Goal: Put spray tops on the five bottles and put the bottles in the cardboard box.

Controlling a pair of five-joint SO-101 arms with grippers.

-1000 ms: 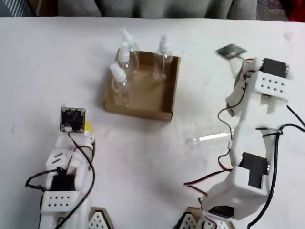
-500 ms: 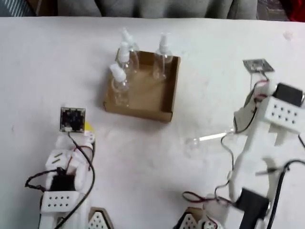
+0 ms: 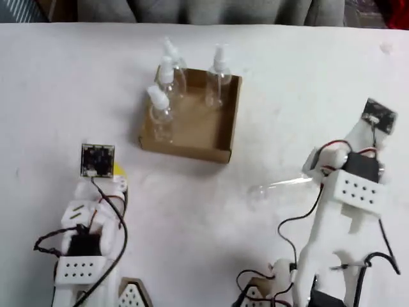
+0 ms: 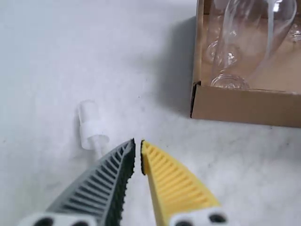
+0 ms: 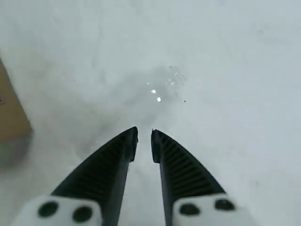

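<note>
— How far along is it?

— Most of the way. Four bottles (image 3: 217, 86) stand upright in the box (image 3: 223, 153), each with its top (image 3: 219, 52) on. The box sits midway across the table (image 3: 64, 77), toward its far edge.

— And the fifth?

— The fifth bottle (image 3: 284, 184) lies on its side on the table, off the box's near right corner, between the box and the right arm (image 3: 345, 211). It is clear plastic, so I cannot tell whether its neck is bare, but I judge that it is.

— Why?

— A loose top (image 4: 89, 125) lies on the table just beside the left gripper (image 4: 138, 143). It is near the box's near left corner and well apart from that bottle.

— Is either gripper holding anything?

— No. The left gripper's jaws meet at the tips with nothing between them. The right gripper (image 5: 144, 134) hangs over bare table with a thin slit between its jaws, and it too is empty. Faint glints ahead of it may be the bottle.

— So what is left?

— As I read it, the top and the bottle have to be brought together and the top fitted. Then the bottle goes upright into the box, where there looks to be room along the near wall.
</note>
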